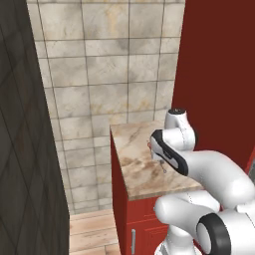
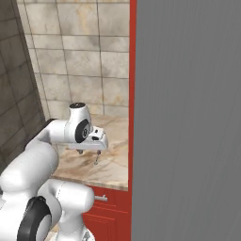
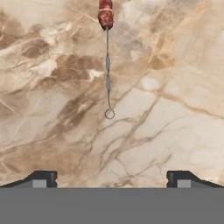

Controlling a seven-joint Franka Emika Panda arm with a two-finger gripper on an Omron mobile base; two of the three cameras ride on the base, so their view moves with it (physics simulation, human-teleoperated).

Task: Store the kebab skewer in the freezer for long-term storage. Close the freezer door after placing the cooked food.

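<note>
The kebab skewer lies flat on the marble counter, a thin metal stick with reddish-brown meat chunks at its far end and its ring nearest my hand. My gripper hovers above the counter, open, with nothing between its fingertips; the ring sits just ahead of the gap. From the base views the gripper hangs over the skewer, and the hand partly hides the skewer. A tall plain grey panel stands at the right; I cannot tell if it is the freezer door. The freezer's inside is out of view.
The counter tops red cabinets with a handle, against a beige tiled wall. A tall red cabinet side rises to the right. A dark tiled wall stands at the left, with wooden floor below.
</note>
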